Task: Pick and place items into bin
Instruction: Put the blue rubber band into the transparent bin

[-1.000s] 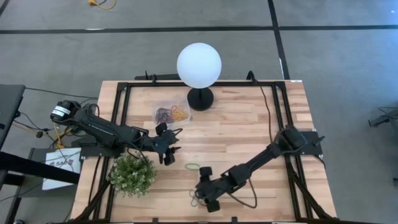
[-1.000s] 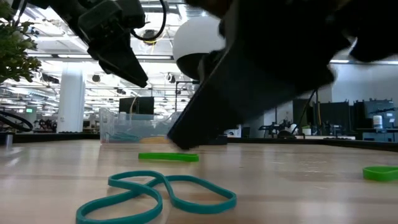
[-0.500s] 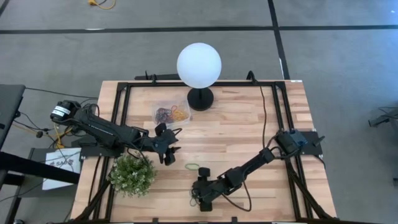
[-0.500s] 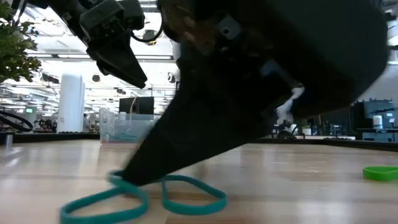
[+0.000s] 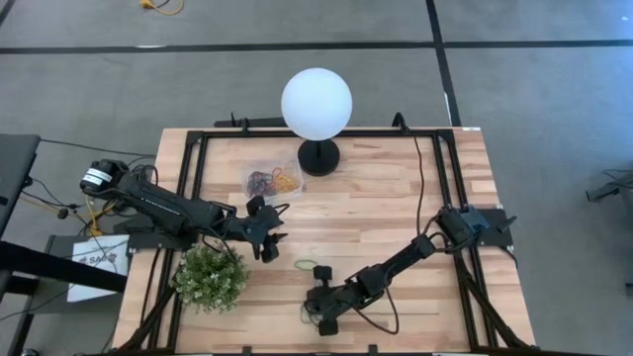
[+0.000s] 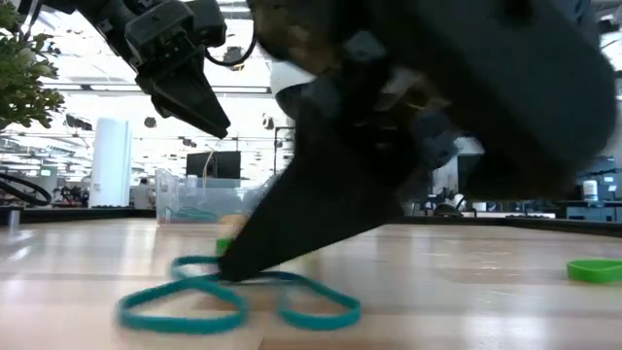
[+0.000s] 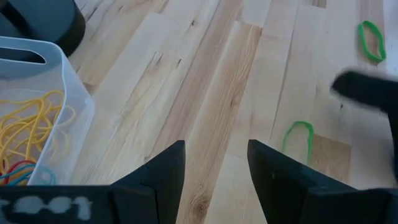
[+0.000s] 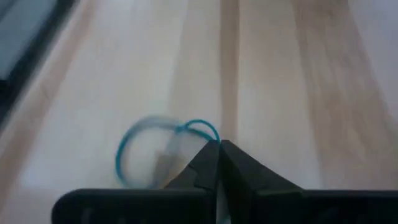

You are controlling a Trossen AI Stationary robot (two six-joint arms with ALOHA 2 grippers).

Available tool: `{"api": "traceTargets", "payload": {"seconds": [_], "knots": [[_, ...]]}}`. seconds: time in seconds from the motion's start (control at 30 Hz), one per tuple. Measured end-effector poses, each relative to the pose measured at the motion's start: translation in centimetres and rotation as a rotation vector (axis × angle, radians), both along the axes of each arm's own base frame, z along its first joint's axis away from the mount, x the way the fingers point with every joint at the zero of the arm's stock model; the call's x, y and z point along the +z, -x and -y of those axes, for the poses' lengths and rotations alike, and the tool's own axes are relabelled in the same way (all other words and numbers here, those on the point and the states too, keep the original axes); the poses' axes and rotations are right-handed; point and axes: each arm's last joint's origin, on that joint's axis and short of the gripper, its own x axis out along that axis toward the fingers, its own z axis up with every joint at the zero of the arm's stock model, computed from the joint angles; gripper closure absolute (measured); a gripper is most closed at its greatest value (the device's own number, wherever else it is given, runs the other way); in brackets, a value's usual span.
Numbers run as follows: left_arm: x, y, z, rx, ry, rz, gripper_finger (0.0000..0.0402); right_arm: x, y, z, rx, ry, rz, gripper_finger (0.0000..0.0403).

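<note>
Pinching a teal rubber band [image 6: 238,299] against the bench [image 5: 376,218], the right end effector [image 5: 318,314] sits near the 6 o'clock edge, its fingers [image 8: 214,163] closed together on the loop. Left end effector [image 5: 265,237] hovers at about 9 o'clock from centre, fingers [image 7: 166,171] narrowly parted and holding nothing. Clear bin [image 5: 272,180], containing coloured bands, stands toward 11 o'clock, just beside the lamp base [image 5: 318,156]. A green band [image 5: 308,265] lies between the two end effectors.

Overhead camera straight down; low camera level across the table [image 5: 396,208]; two wrist close-ups.
</note>
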Motion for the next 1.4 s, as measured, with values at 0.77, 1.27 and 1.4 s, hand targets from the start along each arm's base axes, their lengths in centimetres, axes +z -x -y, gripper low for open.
{"api": "traceTargets", "payload": {"seconds": [0.77, 1.27, 1.4], "knots": [[0.5, -0.4, -0.1, -0.001, -0.086, 0.055, 0.0237, 13.6, 0.3, 14.6, -0.434, 0.145, 0.018, 0.0401], [0.4, -0.4, -0.4, -0.013, -0.116, 0.038, 0.0237, 10.2, -3.4, 15.2, -0.347, 0.071, 0.141, 0.0402], [0.4, -0.4, -0.7, -0.005, -0.122, 0.030, 0.0237, 11.3, -3.5, 15.2, -0.333, 0.076, 0.196, 0.0402]]}}
